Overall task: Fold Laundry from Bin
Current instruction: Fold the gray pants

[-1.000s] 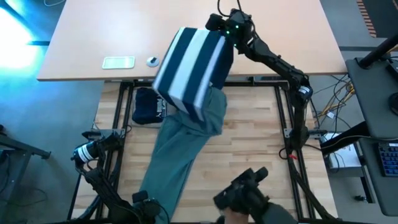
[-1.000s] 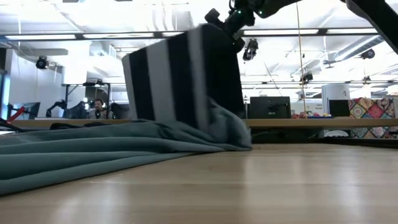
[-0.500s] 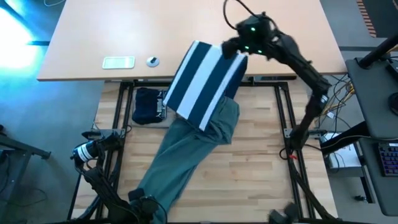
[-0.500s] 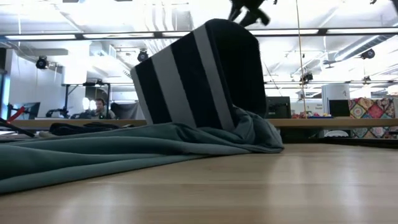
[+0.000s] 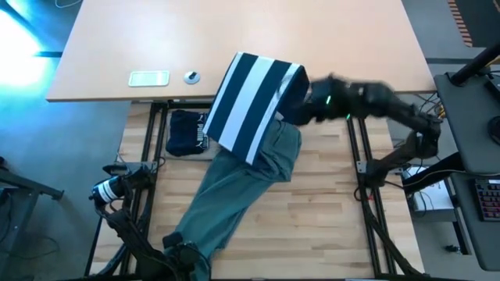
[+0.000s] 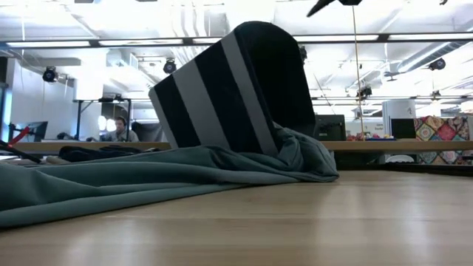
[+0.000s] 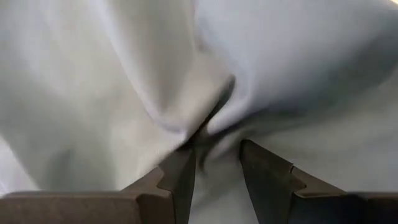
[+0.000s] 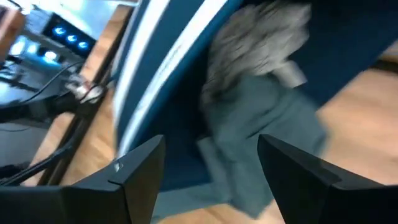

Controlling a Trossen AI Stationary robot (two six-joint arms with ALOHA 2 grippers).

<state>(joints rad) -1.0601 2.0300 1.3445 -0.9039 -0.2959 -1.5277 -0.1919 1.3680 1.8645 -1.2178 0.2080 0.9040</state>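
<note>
the bin [image 5: 251, 97] lies tipped over on the counter [image 5: 312, 211], its striped base and wall turned up and its mouth facing the right arm's side, resting on the upper end of the teal-green garment [image 5: 234, 199]. that garment runs as one long strip from under the bin down toward the left arm's near corner, so its long axis is a diagonal away from the bin. the right gripper [image 8: 208, 177] is just beside the bin's open mouth, fingers spread wide and empty; in its wrist view the bin's dark inside, a grey piece [image 8: 255, 43] and the teal cloth lie straight ahead. it is the nearer arm to the bin, i judge. the left gripper [image 7: 214, 165] sits at the far end of the strip from the bin, fingers narrow and pinched on a fold of the teal cloth. a navy garment [image 5: 185, 133] lies beside the bin, on the side away from the right arm.
</note>
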